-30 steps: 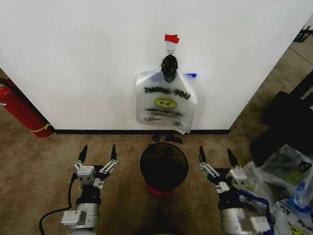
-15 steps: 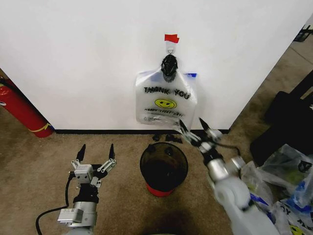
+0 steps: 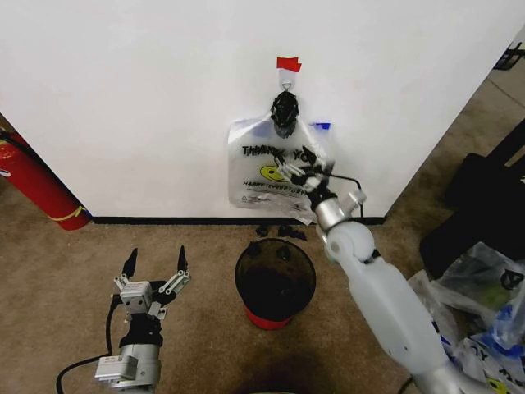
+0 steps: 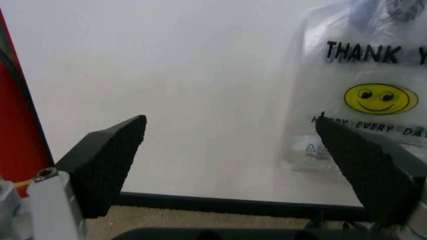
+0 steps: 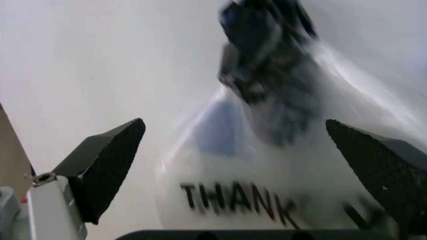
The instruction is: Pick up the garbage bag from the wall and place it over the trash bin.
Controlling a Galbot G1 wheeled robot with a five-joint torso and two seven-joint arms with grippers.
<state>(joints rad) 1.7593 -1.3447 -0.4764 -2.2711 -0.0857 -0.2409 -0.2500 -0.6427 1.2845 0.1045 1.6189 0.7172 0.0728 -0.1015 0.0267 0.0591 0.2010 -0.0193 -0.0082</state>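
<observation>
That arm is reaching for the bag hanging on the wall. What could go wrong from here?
The garbage bag is thin plastic bunched on a small hook; pulling with the open right gripper might tear it or leave it snagged. If it slips free, it could drop beside the trash bin. The left gripper sits low, open.

One garbage bag [image 3: 277,168] on one wall [image 3: 148,98], one trash bin [image 3: 275,281], one fire extinguisher [image 3: 37,187], two grippers, left [image 3: 153,269] and right [image 3: 305,170]
</observation>
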